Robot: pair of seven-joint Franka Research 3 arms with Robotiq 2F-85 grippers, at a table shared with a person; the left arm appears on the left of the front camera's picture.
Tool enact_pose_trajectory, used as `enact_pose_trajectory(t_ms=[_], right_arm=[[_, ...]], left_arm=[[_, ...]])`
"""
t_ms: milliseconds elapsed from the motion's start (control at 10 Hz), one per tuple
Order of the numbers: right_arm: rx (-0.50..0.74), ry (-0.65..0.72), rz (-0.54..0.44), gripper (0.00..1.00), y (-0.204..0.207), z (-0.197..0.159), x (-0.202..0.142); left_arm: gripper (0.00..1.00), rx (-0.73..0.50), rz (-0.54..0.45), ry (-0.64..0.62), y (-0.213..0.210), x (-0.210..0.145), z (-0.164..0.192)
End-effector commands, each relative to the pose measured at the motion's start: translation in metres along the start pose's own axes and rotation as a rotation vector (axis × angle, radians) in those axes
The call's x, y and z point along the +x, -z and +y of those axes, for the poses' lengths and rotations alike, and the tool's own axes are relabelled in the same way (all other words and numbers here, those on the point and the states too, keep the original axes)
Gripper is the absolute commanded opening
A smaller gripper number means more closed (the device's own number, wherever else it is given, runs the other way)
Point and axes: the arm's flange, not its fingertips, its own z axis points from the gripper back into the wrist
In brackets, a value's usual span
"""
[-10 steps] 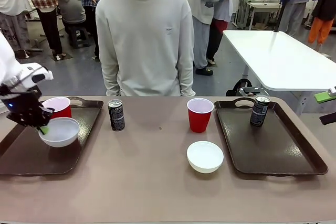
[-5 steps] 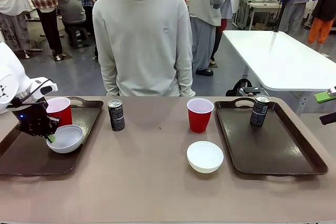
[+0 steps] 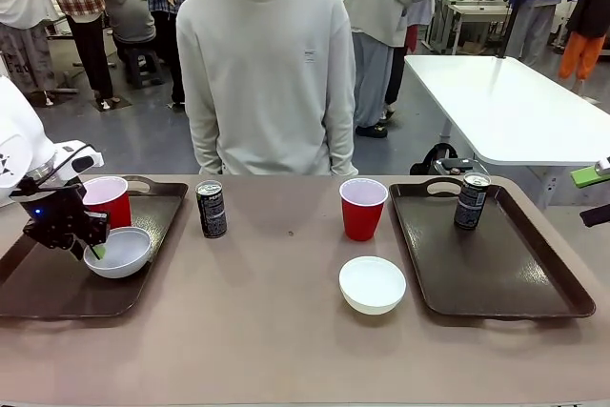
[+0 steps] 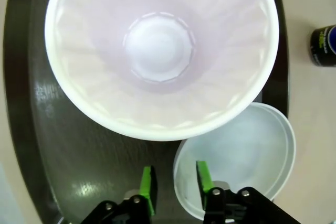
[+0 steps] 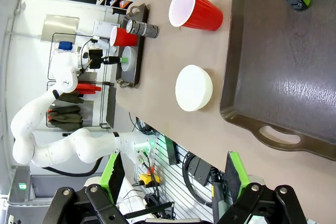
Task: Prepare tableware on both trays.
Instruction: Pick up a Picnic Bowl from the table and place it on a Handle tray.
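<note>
Since a second back the bowl has come down from hanging tilted over the left tray and now sits flat on it, just beside the red cup at the tray's far end. My left fingers are parted either side of the bowl's near rim, one pad inside and one outside. As far as I can tell there's a sliver of gap on both sides, so I'd call that let go, not pinching. The wrist points pretty much straight down, with the arm coming in from the left edge. So this tray has a cup and a bowl, and I figure what it's missing is the loose can. That one stands upright on the surface just off the tray's right rim, toward the far edge. It's off to the right of where my left fingers are, long axis vertical, and my left arm is by far the nearer one. I reckon I lift clear of the bowl rim first, then swing over. Other side: the right tray only has the second can at its far end. The second cup and second bowl sit on the bare surface just left of it. My right fingers are spread wide with nothing between them, parked off the right end.
</note>
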Motion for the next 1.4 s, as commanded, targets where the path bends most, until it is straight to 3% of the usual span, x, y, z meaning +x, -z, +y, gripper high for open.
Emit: enact_pose_trajectory(t_ms=[0, 100, 200, 600, 700, 900, 1000, 1300], right_arm=[[0.015, -0.005, -0.003, 1.0, 0.0, -0.001, 0.0], [0.015, -0.005, -0.003, 1.0, 0.0, -0.001, 0.0], [0.015, -0.005, -0.003, 1.0, 0.0, -0.001, 0.0], [0.015, -0.005, -0.003, 1.0, 0.0, -0.001, 0.0], [0.015, -0.005, -0.003, 1.0, 0.0, -0.001, 0.0], [0.015, -0.005, -0.003, 1.0, 0.0, -0.001, 0.0], [0.015, -0.005, -0.003, 1.0, 0.0, -0.001, 0.0], [0.015, -0.005, -0.003, 1.0, 0.0, -0.001, 0.0]], left_arm=[[1.0, 0.005, 0.012, 0.001, -0.007, -0.048, 0.003], [1.0, -0.007, 0.003, 0.012, -0.016, -0.049, 0.0], [0.63, -0.016, -0.013, 0.015, -0.025, -0.05, -0.006], [1.0, -0.019, -0.058, 0.136, -0.087, -0.069, -0.036], [1.0, 0.015, -0.091, 0.146, -0.099, -0.074, -0.043], [1.0, 0.09, -0.182, 0.035, -0.101, -0.076, -0.053], [1.0, 0.013, -0.101, 0.137, -0.119, -0.038, -0.055], [1.0, 0.013, -0.101, 0.137, -0.119, -0.038, -0.055]])
